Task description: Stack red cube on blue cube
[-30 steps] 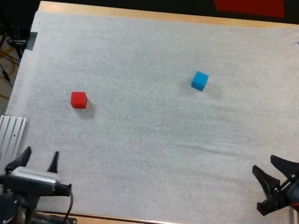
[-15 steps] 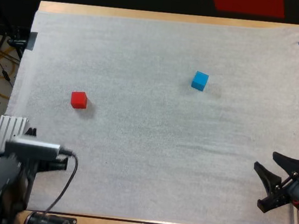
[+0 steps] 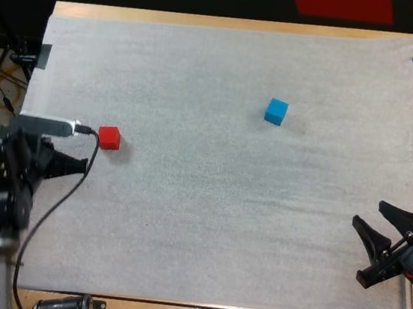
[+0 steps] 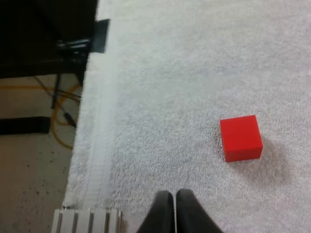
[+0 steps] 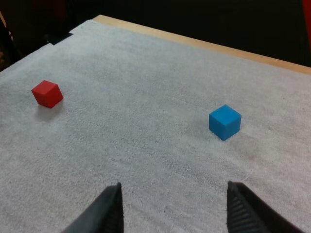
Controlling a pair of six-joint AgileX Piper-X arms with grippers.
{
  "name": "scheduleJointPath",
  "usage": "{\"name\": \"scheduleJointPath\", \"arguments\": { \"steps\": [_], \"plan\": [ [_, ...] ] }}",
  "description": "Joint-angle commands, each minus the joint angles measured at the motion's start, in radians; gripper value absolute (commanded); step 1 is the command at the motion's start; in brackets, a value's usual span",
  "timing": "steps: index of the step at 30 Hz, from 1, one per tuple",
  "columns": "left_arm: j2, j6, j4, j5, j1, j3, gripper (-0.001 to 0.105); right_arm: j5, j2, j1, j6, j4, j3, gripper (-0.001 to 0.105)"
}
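Note:
The red cube (image 3: 109,137) sits on the white mat (image 3: 213,223) toward its left side. The blue cube (image 3: 276,111) rests farther back, right of the middle. My left gripper (image 3: 79,162) hovers just short of the red cube, on its near-left side, shut with nothing in it. In the left wrist view its fingertips (image 4: 165,198) touch each other, and the red cube (image 4: 241,138) lies ahead and off to one side. My right gripper (image 3: 362,247) stands open at the mat's near right edge. Well ahead of its spread fingers (image 5: 111,206) lie the blue cube (image 5: 224,122) and red cube (image 5: 47,93).
The mat's left edge (image 4: 95,145) drops off to a floor with yellow cables (image 4: 60,114) and a dark stand. A ribbed metal rail (image 4: 87,219) lies by the left arm's base. The wooden table rim (image 3: 230,24) runs along the far side.
My left gripper has shut and its arm has swung forward from the near left corner up toward the red cube. The right gripper has hardly moved. Both cubes stay put.

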Motion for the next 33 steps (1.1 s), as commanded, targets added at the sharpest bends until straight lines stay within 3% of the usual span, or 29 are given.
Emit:
{"name": "scheduleJointPath", "arguments": {
  "steps": [1,6,17,33],
  "plan": [
    [0.038,0.026,-0.016,0.013,0.001,-0.023,0.000,0.000,0.001,0.001,-0.006,-0.012,-0.009,0.047],
    [0.212,0.053,-0.018,0.065,0.001,-0.084,0.000,0.000,0.001,0.001,-0.006,-0.012,-0.009,0.047],
    [0.574,0.075,0.004,0.069,0.001,-0.233,0.000,0.000,0.001,0.001,-0.006,-0.012,-0.009,0.047],
    [0.866,0.061,0.044,0.120,0.001,-0.333,0.000,0.007,0.001,0.001,-0.006,-0.012,-0.009,0.047]
  ]
}}
